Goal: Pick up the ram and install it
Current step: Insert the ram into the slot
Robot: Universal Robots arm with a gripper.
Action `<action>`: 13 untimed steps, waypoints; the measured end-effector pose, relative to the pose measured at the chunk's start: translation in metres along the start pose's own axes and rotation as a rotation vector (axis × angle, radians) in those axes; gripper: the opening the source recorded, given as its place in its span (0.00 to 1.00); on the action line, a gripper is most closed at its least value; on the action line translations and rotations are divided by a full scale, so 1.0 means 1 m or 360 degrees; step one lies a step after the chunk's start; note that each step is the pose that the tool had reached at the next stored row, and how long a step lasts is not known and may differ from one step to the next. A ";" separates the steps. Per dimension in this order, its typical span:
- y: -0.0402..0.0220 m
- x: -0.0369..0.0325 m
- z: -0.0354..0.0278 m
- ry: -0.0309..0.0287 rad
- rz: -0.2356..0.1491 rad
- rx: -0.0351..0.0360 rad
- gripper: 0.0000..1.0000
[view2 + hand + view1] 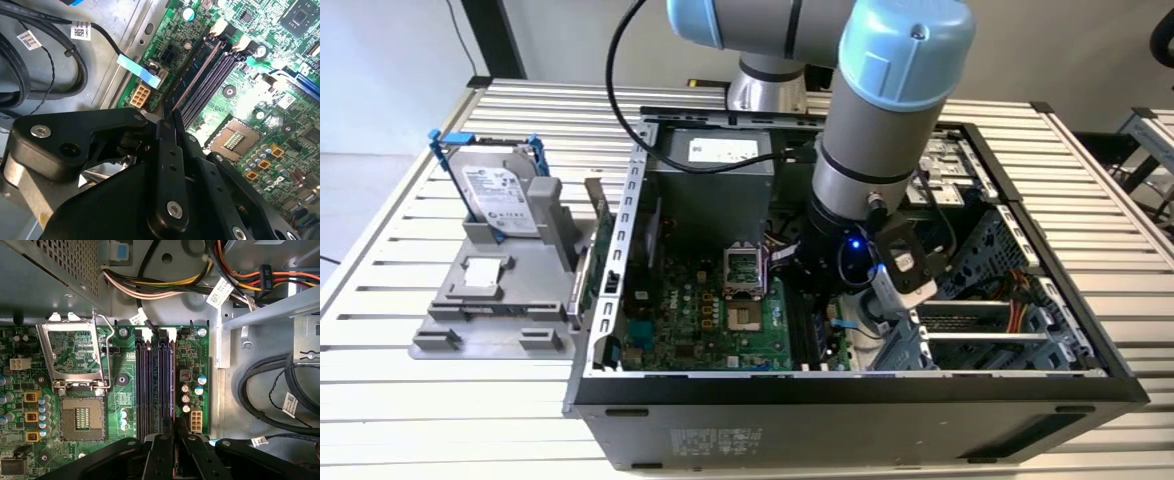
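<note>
The black end effector (172, 122) is sitting nearest the lens in both wrist views, its two fingers (162, 450) drawn close together on the top edge of the ram (197, 75), a thin dark stick standing on edge in the outermost of the memory slots (156, 382). In the second wrist view the ram is running from the fingertips away toward the white latch at the far end of its slot, and it is lying just beside the small white power connector (140, 95) on the motherboard (75, 405).

In the exterior view the grey arm (867, 150) is reaching steeply down from above into the open computer case (854, 385), its wrist pointing almost straight at the board, and the end effector (821, 300) is hanging low over the green motherboard's slot area, near the open processor socket (740, 270).

The case is lying on its side on the slatted desk (400, 390), holding the motherboard, bundled cables (160, 285) and the power supply (714, 150). At the exterior view's left a grey stand (494, 290) is holding a silver hard drive (500, 195) upright in a blue frame.
</note>
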State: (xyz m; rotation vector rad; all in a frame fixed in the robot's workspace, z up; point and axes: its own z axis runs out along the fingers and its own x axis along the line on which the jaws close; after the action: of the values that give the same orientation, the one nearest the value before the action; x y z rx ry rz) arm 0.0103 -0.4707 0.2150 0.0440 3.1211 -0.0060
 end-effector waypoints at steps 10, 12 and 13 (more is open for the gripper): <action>-0.0003 -0.0006 -0.0257 0.00051 0.0004 -0.0001 1.00; -0.0003 -0.0007 -0.0348 0.00051 0.0004 -0.0001 1.00; -0.0003 -0.0008 -0.0393 0.00051 0.0004 -0.0002 1.00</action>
State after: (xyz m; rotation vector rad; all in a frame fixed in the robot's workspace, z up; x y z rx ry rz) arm 0.0103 -0.4709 0.2542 0.0475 3.1242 -0.0044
